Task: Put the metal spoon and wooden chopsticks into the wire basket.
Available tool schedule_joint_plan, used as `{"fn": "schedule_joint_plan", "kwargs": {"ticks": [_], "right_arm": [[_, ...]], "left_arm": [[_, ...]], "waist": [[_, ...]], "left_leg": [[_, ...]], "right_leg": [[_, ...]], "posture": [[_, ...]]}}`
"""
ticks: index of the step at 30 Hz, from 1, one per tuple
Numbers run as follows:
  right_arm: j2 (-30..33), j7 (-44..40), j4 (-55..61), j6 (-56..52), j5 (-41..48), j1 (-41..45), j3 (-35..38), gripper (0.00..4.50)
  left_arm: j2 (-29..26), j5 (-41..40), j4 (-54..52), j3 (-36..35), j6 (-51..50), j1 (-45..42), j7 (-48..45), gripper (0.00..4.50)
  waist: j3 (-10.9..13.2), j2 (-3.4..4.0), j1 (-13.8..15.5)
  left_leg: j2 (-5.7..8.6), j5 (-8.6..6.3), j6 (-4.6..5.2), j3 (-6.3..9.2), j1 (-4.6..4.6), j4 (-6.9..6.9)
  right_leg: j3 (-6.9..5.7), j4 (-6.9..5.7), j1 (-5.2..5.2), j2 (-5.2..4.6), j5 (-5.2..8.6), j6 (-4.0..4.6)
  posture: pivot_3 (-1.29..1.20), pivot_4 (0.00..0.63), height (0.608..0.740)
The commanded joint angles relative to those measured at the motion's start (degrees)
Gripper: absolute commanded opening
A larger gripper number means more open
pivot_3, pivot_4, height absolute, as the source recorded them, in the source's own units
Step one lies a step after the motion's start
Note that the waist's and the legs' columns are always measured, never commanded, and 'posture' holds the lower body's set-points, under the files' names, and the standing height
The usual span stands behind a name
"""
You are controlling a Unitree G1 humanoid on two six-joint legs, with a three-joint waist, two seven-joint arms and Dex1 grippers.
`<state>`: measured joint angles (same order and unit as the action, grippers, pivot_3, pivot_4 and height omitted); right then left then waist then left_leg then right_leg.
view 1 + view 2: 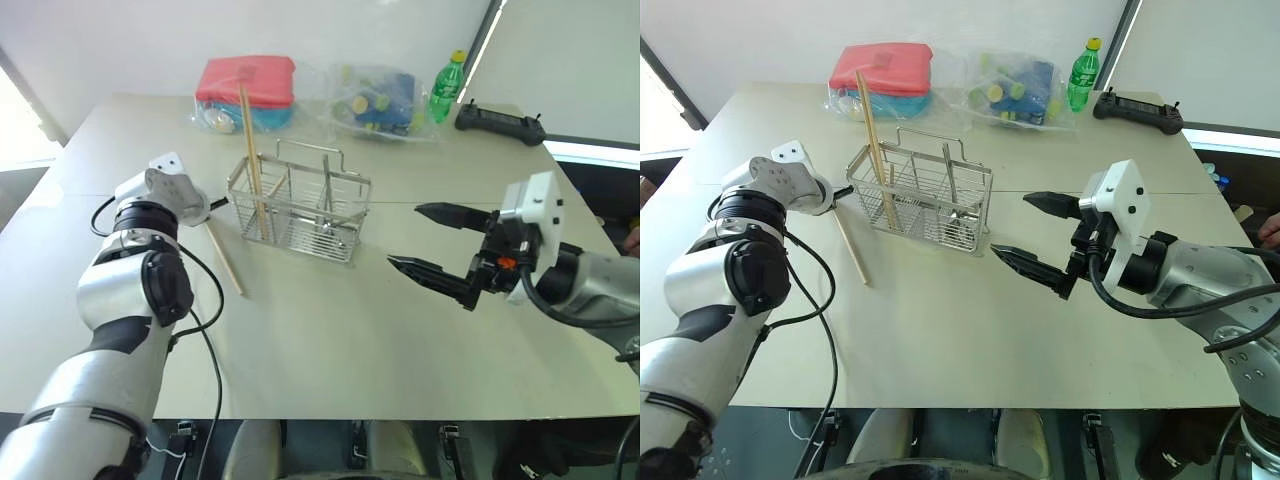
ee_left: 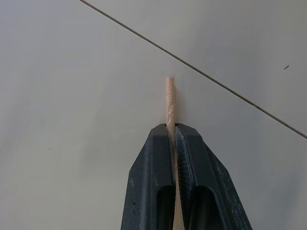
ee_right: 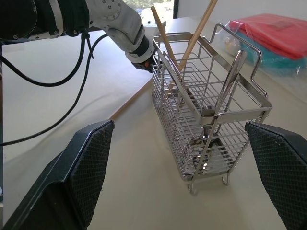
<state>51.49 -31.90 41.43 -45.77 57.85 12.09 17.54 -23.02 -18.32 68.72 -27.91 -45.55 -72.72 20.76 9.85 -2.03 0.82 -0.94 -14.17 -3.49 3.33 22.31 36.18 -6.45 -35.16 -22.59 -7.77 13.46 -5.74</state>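
The wire basket (image 1: 300,208) stands mid-table, a little left of centre. The metal spoon (image 3: 229,80) stands inside it, bowl down. Two wooden chopsticks (image 3: 168,40) lean in the end compartment nearest my left arm and rise well above the rim. Another chopstick (image 1: 226,260) lies flat on the table beside that end. My left gripper (image 2: 171,128) is shut on that chopstick's far end, down at the table next to the basket (image 1: 918,195). My right gripper (image 1: 405,235) hovers open to the right of the basket, pointing at it, with nothing between its fingers.
At the table's back edge lie a red and blue pouch in plastic (image 1: 247,82), a clear bag of small bottles (image 1: 375,100), a green bottle (image 1: 447,86) and a black controller (image 1: 500,124). Bare tabletop (image 1: 330,330) stretches in front of the basket.
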Motion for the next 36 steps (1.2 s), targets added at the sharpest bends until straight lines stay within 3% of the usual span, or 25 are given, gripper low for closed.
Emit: {"fn": "schedule_joint_plan", "kwargs": {"ticks": [1,9,14,17,21,26,36], "right_arm": [[0.55,0.02,1.53,0.81,1.12,0.58,1.86,4.5],[0.22,0.27,0.85,0.6,1.53,1.12,1.44,4.5],[0.69,-0.03,-0.16,0.23,2.48,1.37,1.78,4.5],[1.22,-0.3,-0.85,-0.06,2.97,1.8,1.92,4.5],[1.6,-0.26,-1.15,-0.23,3.25,2.02,1.75,4.5],[1.84,0.19,-0.98,-0.68,3.93,1.71,2.12,4.5],[1.61,1.81,-0.23,-1.3,4.69,1.25,2.45,4.5]], "left_arm": [[-2.27,-1.43,-0.43,-1.74,0.03,-2.03,0.99,0.06],[-11.27,1.21,-4.99,1.68,10.17,-7.17,-7.99,0.06],[-13.7,1.68,-12.82,4.24,24.29,-9.43,-21.24,0.06],[-12.65,-1.69,-23.24,4.48,31.81,-8.56,-32.99,0.06],[-11.09,-6.38,-37.31,4.76,30.78,-4.96,-40.49,0.06],[-8.73,-8.55,-50.58,7.4,27.42,-1.48,-42.07,0.06],[-0.81,-12.13,-59.36,9.3,22.54,2.94,-40.02,0.06]], "waist": [[0.0,0.0,-0.04],[0.02,-0.03,-0.09],[0.02,-0.02,0.23],[0.04,-0.07,0.41],[0.0,0.01,0.0],[-0.02,0.1,-0.06],[-0.02,0.09,0.03]], "left_leg": [[0.0,0.0,0.0,0.0,0.0,0.0],[-0.02,0.0,-0.01,-0.02,0.07,-0.05],[0.0,-0.01,-0.02,-0.03,0.08,-0.04],[-0.01,0.0,-0.02,-0.02,0.11,-0.02],[-0.01,0.0,-0.02,-0.04,0.11,-0.03],[-0.03,0.01,0.0,-0.02,0.01,-0.01],[-0.03,0.02,0.02,0.02,0.0,0.1]], "right_leg": [[0.0,0.0,0.0,0.0,0.0,0.0],[0.0,0.0,-0.13,0.02,0.0,0.01],[0.0,0.08,-0.06,-0.02,0.0,0.01],[-0.01,0.09,-0.07,-0.01,-0.01,0.02],[-0.01,0.11,-0.06,-0.02,-0.02,0.03],[0.0,0.01,-0.01,0.01,-0.02,0.03],[0.0,0.04,0.1,0.02,-0.04,0.07]], "posture": [[0.0,0.15,0.685],[0.0,0.15,0.685],[0.0,0.15,0.685],[0.0,0.15,0.685],[0.0,0.15,0.685],[0.0,0.15,0.685],[0.0,0.15,0.685]]}}
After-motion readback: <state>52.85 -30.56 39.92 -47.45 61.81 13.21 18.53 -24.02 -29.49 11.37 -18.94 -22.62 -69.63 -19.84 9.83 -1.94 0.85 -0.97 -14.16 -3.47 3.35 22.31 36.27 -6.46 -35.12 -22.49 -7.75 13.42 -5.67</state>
